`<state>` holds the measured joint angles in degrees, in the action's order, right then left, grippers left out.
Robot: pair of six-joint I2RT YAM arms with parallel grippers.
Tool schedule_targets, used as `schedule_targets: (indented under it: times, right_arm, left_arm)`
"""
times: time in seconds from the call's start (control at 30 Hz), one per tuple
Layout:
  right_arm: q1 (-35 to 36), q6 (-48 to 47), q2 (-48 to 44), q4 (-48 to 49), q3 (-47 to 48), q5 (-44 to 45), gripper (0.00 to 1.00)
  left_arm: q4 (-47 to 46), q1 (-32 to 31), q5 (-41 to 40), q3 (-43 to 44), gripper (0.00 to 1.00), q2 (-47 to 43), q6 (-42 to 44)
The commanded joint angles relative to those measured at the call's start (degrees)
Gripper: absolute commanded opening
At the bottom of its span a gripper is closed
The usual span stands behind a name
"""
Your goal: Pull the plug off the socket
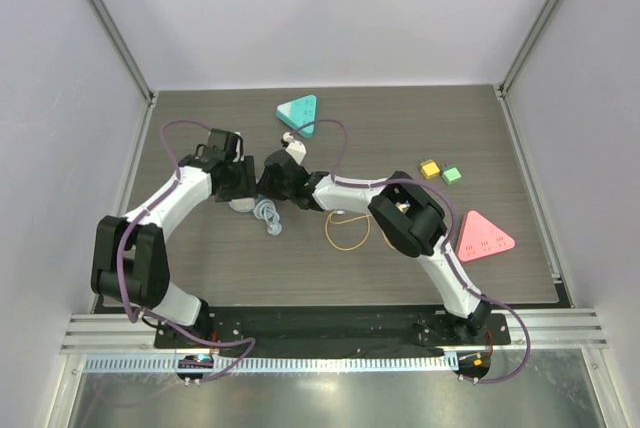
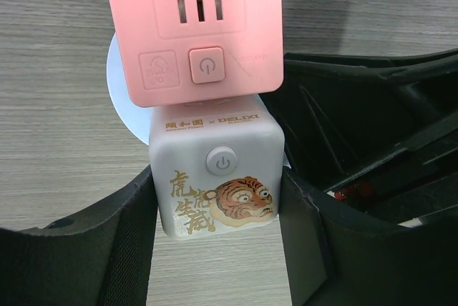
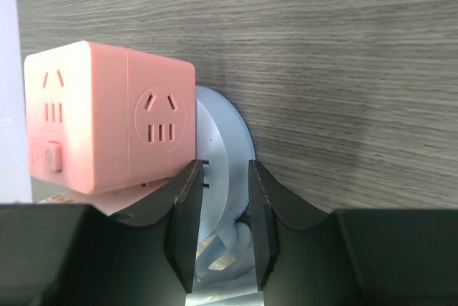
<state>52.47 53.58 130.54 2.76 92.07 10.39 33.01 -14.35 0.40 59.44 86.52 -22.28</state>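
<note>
A white socket cube (image 2: 215,177) with a tiger print has a pink socket cube (image 2: 193,20) joined to its far side. My left gripper (image 2: 215,202) is shut on the white cube, one finger on each side. A pale blue round plug (image 3: 223,145) sits against the pink cube (image 3: 107,120). Its pale blue cable (image 3: 223,249) runs back between my fingers. My right gripper (image 3: 222,209) is part open around the plug. In the top view both grippers, left (image 1: 243,183) and right (image 1: 272,180), meet at the table's middle left, with the coiled cable (image 1: 268,214) just below them.
A teal triangle (image 1: 300,111) lies at the back. A pink triangle (image 1: 482,236) lies at the right. A yellow block (image 1: 430,169) and a green block (image 1: 451,175) sit at the right back. A yellow cable lies under the right arm.
</note>
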Motion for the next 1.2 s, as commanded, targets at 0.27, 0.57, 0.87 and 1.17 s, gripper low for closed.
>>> schedule_targets:
  times: [0.27, 0.57, 0.87, 1.17]
  right_arm:
    - [1.32, -1.82, -0.9, 2.33, -10.95, 2.97, 0.41]
    - [1.06, -4.53, -7.66, -1.0, -12.53, 5.69, 0.46]
    - [1.14, -6.3, -12.42, -2.41, -15.08, 4.11, 0.51]
    - [1.06, -8.93, -13.99, -2.33, -16.22, 3.32, 0.61]
  left_arm:
    - [-2.78, -2.97, 16.38, 3.31, 0.0, -3.2, -2.68]
    - [-3.22, -3.05, 21.03, 3.23, 0.0, -1.27, -3.91]
    - [-3.57, -3.05, 23.41, 2.35, 0.49, -1.97, -5.14]
    - [-3.66, -3.14, 23.24, 1.64, 0.81, -4.69, -4.7]
